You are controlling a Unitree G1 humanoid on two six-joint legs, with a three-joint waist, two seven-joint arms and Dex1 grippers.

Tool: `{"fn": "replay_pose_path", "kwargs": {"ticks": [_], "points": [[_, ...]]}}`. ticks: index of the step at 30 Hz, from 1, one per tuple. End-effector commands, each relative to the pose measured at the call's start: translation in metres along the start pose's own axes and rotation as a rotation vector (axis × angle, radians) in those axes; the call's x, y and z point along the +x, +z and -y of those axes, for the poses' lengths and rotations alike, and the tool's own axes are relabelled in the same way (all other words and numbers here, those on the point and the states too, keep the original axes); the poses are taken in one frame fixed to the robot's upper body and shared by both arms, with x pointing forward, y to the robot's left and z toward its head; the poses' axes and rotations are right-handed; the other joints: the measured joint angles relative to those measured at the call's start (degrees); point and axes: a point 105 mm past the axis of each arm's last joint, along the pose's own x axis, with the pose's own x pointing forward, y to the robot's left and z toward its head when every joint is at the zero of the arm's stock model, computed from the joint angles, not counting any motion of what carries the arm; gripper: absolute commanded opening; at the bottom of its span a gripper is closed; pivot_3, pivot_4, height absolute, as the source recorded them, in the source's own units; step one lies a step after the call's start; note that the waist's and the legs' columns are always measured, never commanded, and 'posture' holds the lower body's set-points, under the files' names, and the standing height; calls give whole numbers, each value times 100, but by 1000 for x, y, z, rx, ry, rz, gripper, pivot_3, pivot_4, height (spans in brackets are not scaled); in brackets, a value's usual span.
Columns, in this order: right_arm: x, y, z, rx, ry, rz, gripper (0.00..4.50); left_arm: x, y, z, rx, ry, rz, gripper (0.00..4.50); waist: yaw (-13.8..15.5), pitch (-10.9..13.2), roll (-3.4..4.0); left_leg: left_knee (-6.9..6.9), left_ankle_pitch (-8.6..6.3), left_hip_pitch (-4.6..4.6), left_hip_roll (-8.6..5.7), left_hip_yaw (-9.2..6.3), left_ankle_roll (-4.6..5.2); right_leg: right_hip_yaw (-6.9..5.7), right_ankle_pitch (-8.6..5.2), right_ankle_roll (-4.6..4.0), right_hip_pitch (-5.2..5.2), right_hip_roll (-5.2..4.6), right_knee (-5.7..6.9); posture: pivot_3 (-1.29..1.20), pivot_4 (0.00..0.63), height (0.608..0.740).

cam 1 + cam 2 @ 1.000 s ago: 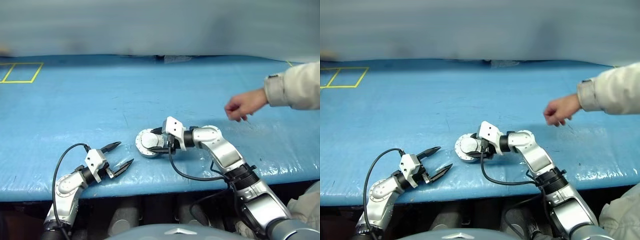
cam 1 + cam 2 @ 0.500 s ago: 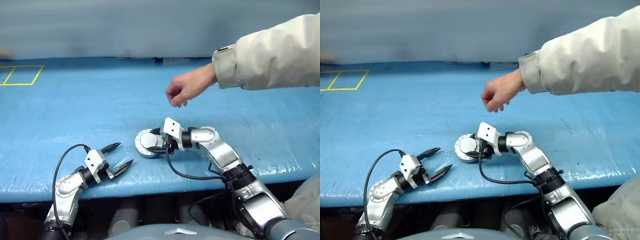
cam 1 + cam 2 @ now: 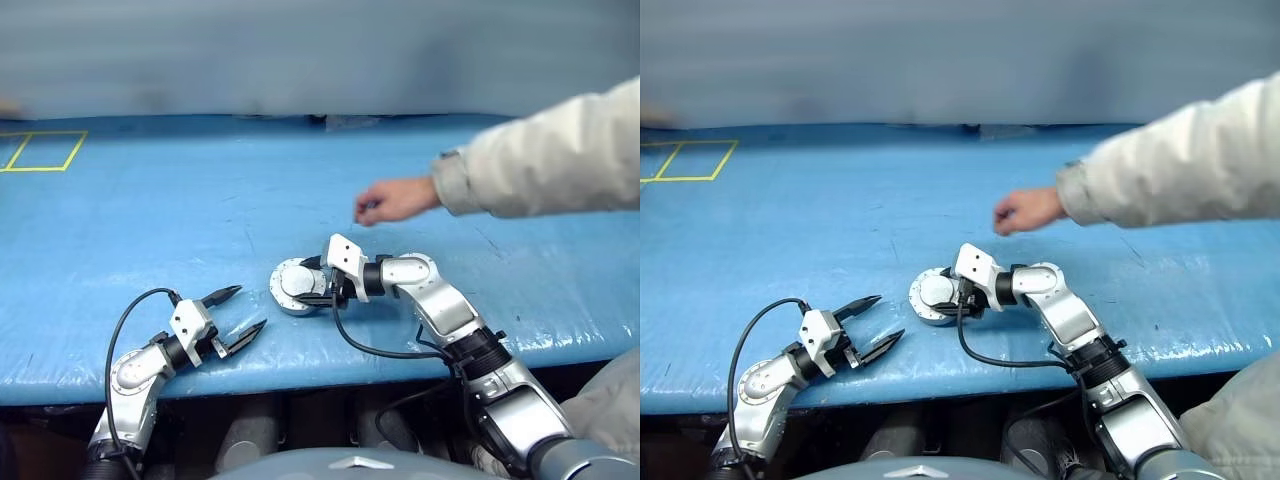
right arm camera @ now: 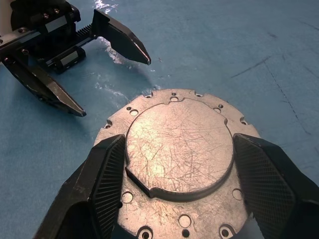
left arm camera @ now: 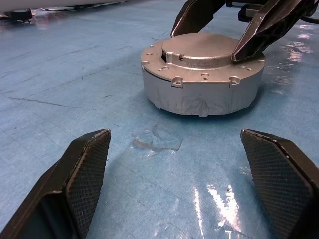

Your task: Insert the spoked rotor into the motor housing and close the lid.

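Observation:
The motor housing (image 5: 199,92) is a round silver cup standing on the blue mat, in front of me and slightly left of centre. The lid (image 4: 179,149), a silver disc with a raised hub, lies flat on top of it. My right gripper (image 3: 312,285) reaches in from the right, one finger against each side of the hub. My left gripper (image 3: 250,306) hovers near the table's front edge with its fingers (image 5: 84,174) wide apart, pointing at the housing from a short distance and touching nothing. The spoked rotor is hidden.
A person's hand (image 3: 392,200) in a pale sleeve (image 3: 540,160) reaches over the mat from the right, behind the housing. Yellow tape lines (image 3: 40,148) mark the far left of the blue mat (image 3: 180,210). The table's front edge runs just below my left gripper.
The person's hand swept in from the right to above the housing, then drew back part of the way to the right. Both my arms and the housing stayed still.

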Motion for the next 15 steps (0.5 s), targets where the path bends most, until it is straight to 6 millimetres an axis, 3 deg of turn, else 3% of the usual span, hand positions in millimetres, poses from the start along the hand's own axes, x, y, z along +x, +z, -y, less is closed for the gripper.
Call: {"fn": "replay_pose_path", "kwargs": {"ticks": [1, 15], "points": [[-2, -18, 1, 52, -27, -59, 3055, 0, -4, 4, -8, -11, -9, 4442, 0, 0, 0, 0, 0, 0, 0, 0, 0, 0, -1, 1, 0, 0, 0, 0, 150, 740], [-1, -20, -1, 54, -24, -61, 3055, 1, -4, 3, -5, -16, -9, 4442, 0, 0, 1, -4, -1, -1, 1, -2, 0, 5, -4, 6, -1, -5, -2, 0, 150, 740]]}}
